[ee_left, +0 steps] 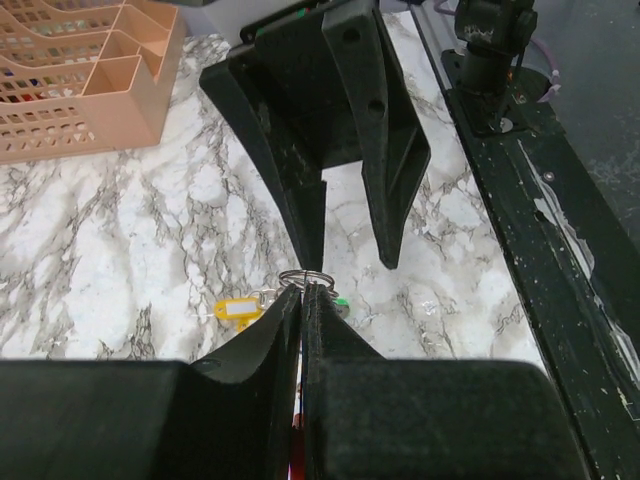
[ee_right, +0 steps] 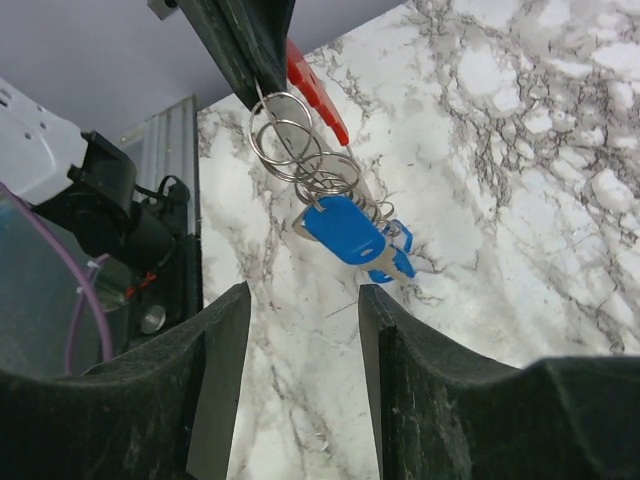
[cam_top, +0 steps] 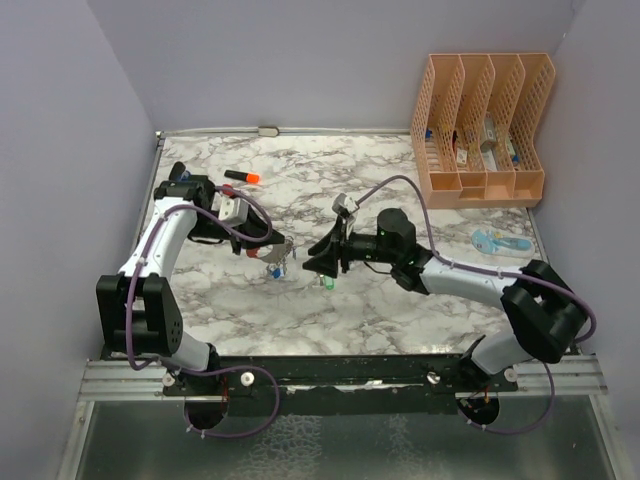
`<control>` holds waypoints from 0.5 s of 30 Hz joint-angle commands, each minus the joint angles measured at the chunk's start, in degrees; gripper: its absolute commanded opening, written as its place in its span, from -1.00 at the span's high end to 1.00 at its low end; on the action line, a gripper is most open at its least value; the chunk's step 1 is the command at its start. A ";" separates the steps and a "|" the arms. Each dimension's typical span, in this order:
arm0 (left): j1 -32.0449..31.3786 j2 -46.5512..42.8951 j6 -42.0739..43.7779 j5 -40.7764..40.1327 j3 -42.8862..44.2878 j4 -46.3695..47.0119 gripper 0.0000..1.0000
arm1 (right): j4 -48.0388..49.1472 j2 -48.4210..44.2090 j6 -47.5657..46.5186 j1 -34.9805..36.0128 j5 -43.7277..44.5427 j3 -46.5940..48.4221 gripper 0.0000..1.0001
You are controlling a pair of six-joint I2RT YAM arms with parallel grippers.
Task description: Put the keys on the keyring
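My left gripper [cam_top: 285, 250] is shut on the keyring [ee_right: 316, 88], whose red side shows behind its fingertips. Silver split rings [ee_right: 292, 150] dangle from it, and a blue-headed key [ee_right: 345, 230] hangs on them. In the left wrist view a silver ring [ee_left: 305, 277] sticks out at the shut tips, with a yellow key tag [ee_left: 238, 311] and a bit of green [ee_left: 342, 300] below. My right gripper [ee_right: 300, 340] is open, just short of the blue key, with nothing between its fingers. A green key [cam_top: 326, 283] lies on the table under the right gripper [cam_top: 325, 258].
An orange marker [cam_top: 243, 177] lies at the back left. A peach file organiser [cam_top: 480, 130] stands at the back right. A light blue stapler [cam_top: 498, 243] lies in front of it. The black base rail [ee_left: 540, 250] runs along the near edge.
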 commanded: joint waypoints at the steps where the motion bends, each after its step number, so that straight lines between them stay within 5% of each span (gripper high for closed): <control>1: 0.36 -2.89 -0.70 4.16 -0.90 -0.46 1.00 | 20.16 4.49 -3.02 0.31 -5.29 -2.25 0.02; 8: 0.35 -3.81 -1.93 4.72 -1.95 -0.37 1.00 | 44.26 9.54 3.41 0.31 -9.79 -5.76 -0.15; 15: -0.15 -3.97 -2.57 5.69 -2.52 -0.41 1.00 | 56.53 18.14 9.53 0.37 -13.60 -2.03 -0.37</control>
